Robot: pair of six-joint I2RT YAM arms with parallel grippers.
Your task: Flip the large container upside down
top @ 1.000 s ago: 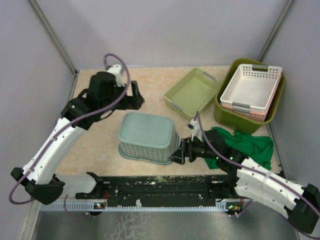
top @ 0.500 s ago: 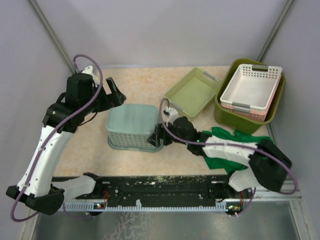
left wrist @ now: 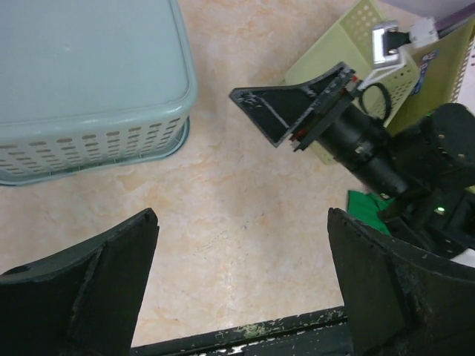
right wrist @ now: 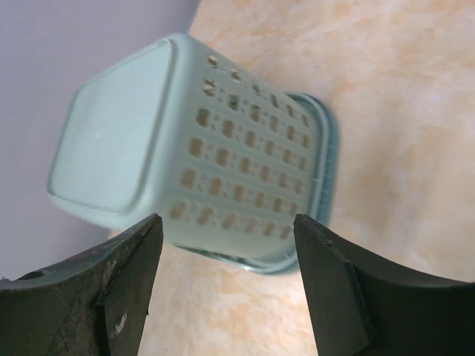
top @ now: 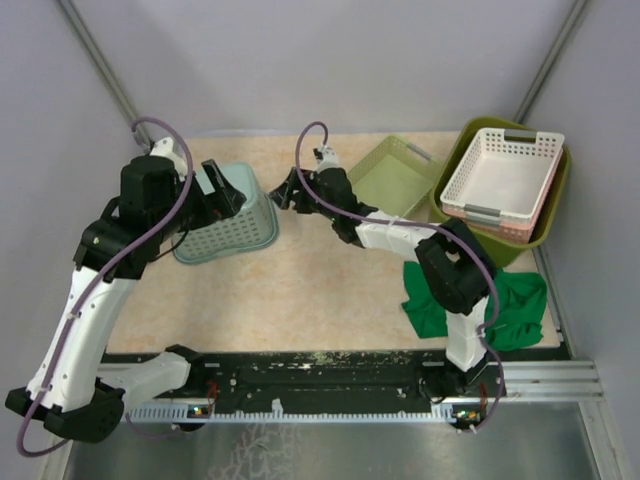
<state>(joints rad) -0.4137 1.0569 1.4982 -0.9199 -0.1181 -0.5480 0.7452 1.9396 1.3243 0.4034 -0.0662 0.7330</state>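
A dark olive-green tub [top: 455, 232] stands upright at the back right, with a white basket [top: 500, 175] nested in it. The large container, a teal basket, lies upside down at the back left, with both grippers near it. My left gripper [top: 222, 195] is open and empty, over the back of the upturned teal basket [top: 235, 230]. In the left wrist view the left gripper [left wrist: 241, 245] hangs above bare table, with the teal basket [left wrist: 89, 67] at the upper left. My right gripper [top: 277, 197] is stretched far left, open and empty, just right of the teal basket. In the right wrist view the right gripper [right wrist: 226, 222] faces the teal basket's perforated side [right wrist: 223, 163].
A pale yellow-green basket [top: 385, 180] lies at the back centre, next to the olive tub. A pink basket [top: 500, 228] shows under the white one. A green cloth [top: 510, 305] lies at the front right. Grey walls close in the table on three sides.
The teal basket has slid from the table's middle to the back left. My right arm has stretched left after it. My left gripper has pulled back left above it.
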